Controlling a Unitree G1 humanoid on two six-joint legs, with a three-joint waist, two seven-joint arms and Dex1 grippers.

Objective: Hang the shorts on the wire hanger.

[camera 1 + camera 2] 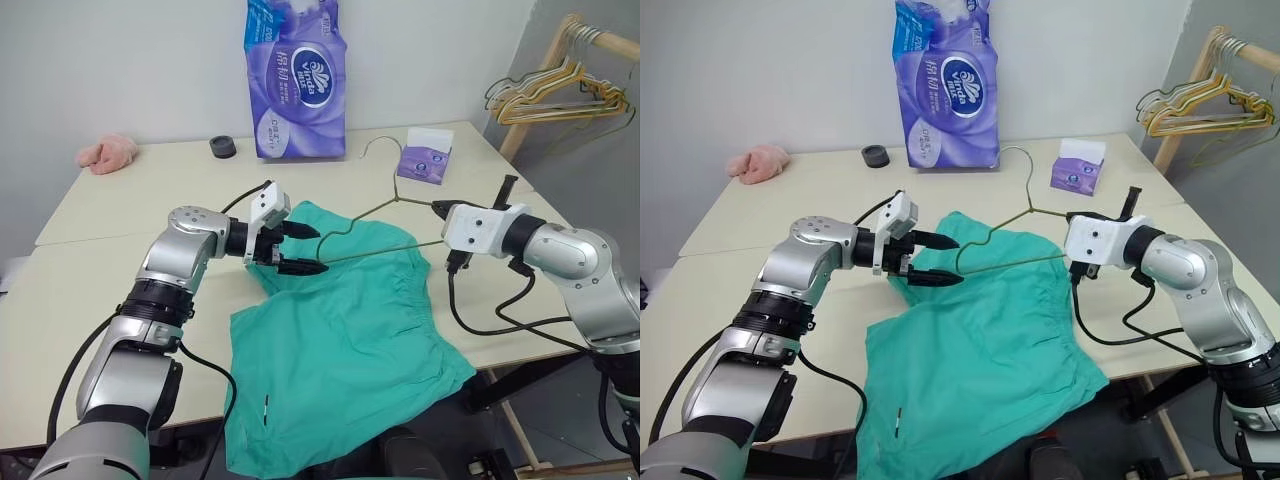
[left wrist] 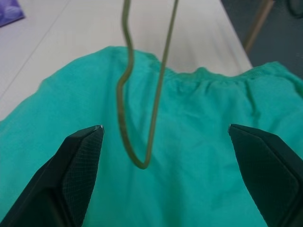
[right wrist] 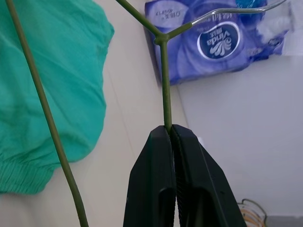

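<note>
The right end effector (image 1: 438, 207) pinches the wire hanger (image 1: 372, 222) above the shorts (image 1: 345, 335) spread on the tabletop (image 1: 80, 290); the left end effector (image 1: 297, 249) gapes wide — next, likely, grasping the free end of the hanger.

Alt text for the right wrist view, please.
The right gripper has its jaws shut on the wire hanger, held above the table. The teal shorts lie to one side, with a purple tissue pack beyond.
</note>
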